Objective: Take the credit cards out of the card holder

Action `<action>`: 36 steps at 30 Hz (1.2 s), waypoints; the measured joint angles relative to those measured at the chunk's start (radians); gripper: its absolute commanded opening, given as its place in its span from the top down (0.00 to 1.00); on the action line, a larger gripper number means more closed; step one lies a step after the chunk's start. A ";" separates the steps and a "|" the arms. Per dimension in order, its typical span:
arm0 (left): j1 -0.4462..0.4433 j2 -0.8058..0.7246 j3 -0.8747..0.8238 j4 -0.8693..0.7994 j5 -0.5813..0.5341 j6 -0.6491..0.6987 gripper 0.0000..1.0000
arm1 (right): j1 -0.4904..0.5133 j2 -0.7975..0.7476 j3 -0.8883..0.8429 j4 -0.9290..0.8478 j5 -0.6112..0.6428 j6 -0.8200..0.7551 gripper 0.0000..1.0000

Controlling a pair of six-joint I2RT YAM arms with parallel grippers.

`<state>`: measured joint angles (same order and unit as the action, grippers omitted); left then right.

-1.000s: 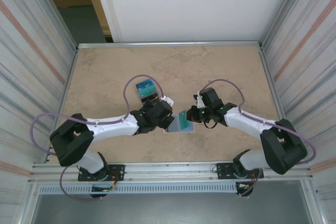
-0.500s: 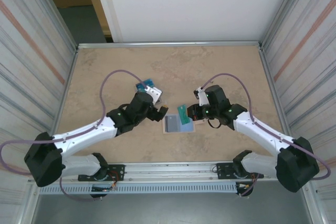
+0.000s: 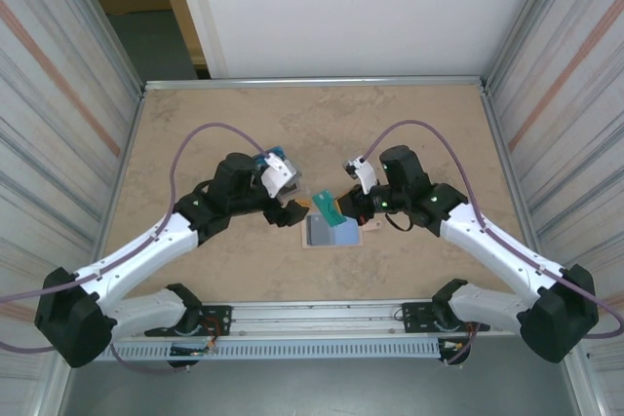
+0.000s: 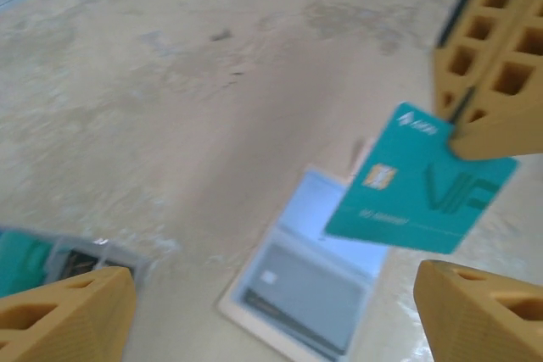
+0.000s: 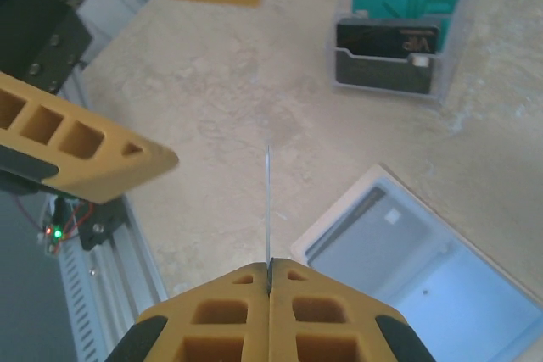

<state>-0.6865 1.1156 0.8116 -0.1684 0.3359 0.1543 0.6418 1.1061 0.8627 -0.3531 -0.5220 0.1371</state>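
Big beige bench (image 3: 409,133) under it all, and at its middle the card holder (image 3: 334,232) lies folded open and flat, pale blue lining up. Everything here is placed from that card holder.

Right tool (image 3: 344,206) hangs high above the holder's far edge, pinched tight on a teal card (image 3: 329,208). The right wrist view has the fingers (image 5: 237,311) pressed together with the card (image 5: 268,201) seen edge-on as a thin line. The card is clear of the holder and tilted in the air. You can read it nicely from the left wrist view, teal card (image 4: 416,180) above the open holder (image 4: 310,277).

Left tool (image 3: 286,209) sits just left of the holder, spread wide, gripping nothing. Its fingers (image 4: 68,311) stand far apart at the corners of its own view.

Beyond the holder on the left stands a clear card stand (image 5: 403,31) with teal and dark cards in it.

One grey card (image 5: 382,243) is in the holder's pocket.
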 measured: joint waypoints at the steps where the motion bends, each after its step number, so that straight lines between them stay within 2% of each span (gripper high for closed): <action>1: 0.000 0.009 0.010 -0.008 0.029 0.014 0.25 | 0.007 0.001 0.010 -0.008 -0.006 -0.016 1.00; 5: 0.000 0.048 0.045 -0.038 0.142 0.060 0.31 | 0.040 0.013 0.047 -0.045 -0.029 -0.071 1.00; 8: 0.000 0.069 0.065 -0.062 0.210 0.089 0.44 | 0.058 0.029 0.064 -0.066 -0.033 -0.098 1.00; 10: -0.003 0.081 0.076 -0.078 0.237 0.111 0.51 | 0.066 0.040 0.072 -0.079 -0.033 -0.111 1.00; 15: -0.026 0.118 0.102 -0.125 0.279 0.151 0.61 | 0.068 0.055 0.076 -0.095 -0.033 -0.129 1.00; 17: -0.043 0.130 0.105 -0.143 0.286 0.164 0.75 | 0.068 0.055 0.077 -0.103 -0.034 -0.132 1.00; 19: -0.050 0.139 0.106 -0.156 0.285 0.182 0.96 | 0.068 0.055 0.077 -0.113 -0.040 -0.139 1.00; 21: -0.053 0.144 0.107 -0.165 0.299 0.196 1.00 | 0.071 0.055 0.077 -0.119 -0.034 -0.148 1.00; 24: -0.055 0.144 0.110 -0.175 0.301 0.192 1.00 | 0.071 0.055 0.078 -0.123 -0.032 -0.150 0.83; 28: -0.062 0.142 0.110 -0.175 0.299 0.192 1.00 | 0.064 0.048 0.078 -0.105 -0.024 -0.146 0.52; 33: -0.062 0.079 0.070 -0.118 0.238 0.168 1.00 | 0.029 -0.018 0.062 -0.037 -0.020 -0.098 0.31; 34: -0.062 0.050 0.049 -0.095 0.218 0.154 1.00 | 0.018 -0.042 0.046 -0.012 -0.019 -0.086 0.04; 36: -0.062 -0.012 0.005 -0.045 0.177 0.122 1.00 | 0.003 -0.095 0.006 0.037 -0.016 -0.047 0.01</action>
<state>-0.7486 1.1038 0.8162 -0.2134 0.5133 0.2760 0.6449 1.0115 0.8688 -0.3157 -0.5381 0.0898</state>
